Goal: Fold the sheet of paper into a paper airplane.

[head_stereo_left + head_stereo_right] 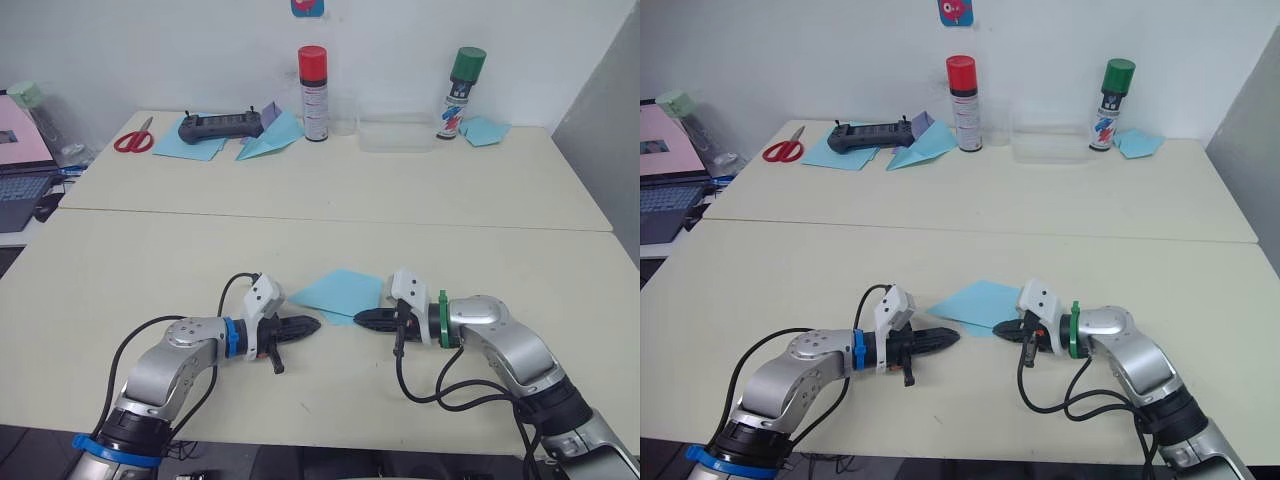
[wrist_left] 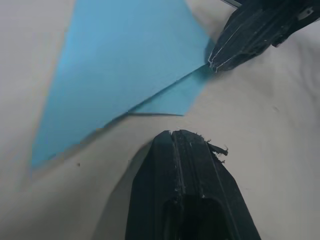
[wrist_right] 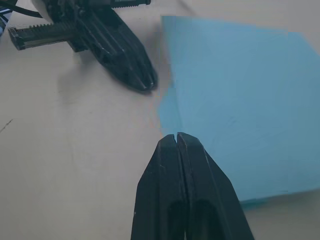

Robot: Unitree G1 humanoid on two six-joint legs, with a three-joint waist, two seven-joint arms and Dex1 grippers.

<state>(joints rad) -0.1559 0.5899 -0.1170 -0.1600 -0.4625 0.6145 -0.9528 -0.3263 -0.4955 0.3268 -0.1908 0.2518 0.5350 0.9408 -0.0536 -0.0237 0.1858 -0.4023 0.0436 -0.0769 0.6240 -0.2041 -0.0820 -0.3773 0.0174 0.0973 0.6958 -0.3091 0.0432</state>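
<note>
Light-blue sheet of paper (image 1: 340, 293); red-capped spray can (image 1: 314, 93); green-capped spray can (image 1: 460, 93); red scissors (image 1: 133, 138).

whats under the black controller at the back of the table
The black controller lies on light-blue sheets, which stick out beside the red scissors. Whatever lies directly under its body is covered.

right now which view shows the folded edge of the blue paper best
The left wrist view: the sheet of paper shows its top layer over a lower flap. The right wrist view shows its flat face; the eye views show it between the grippers.
</note>
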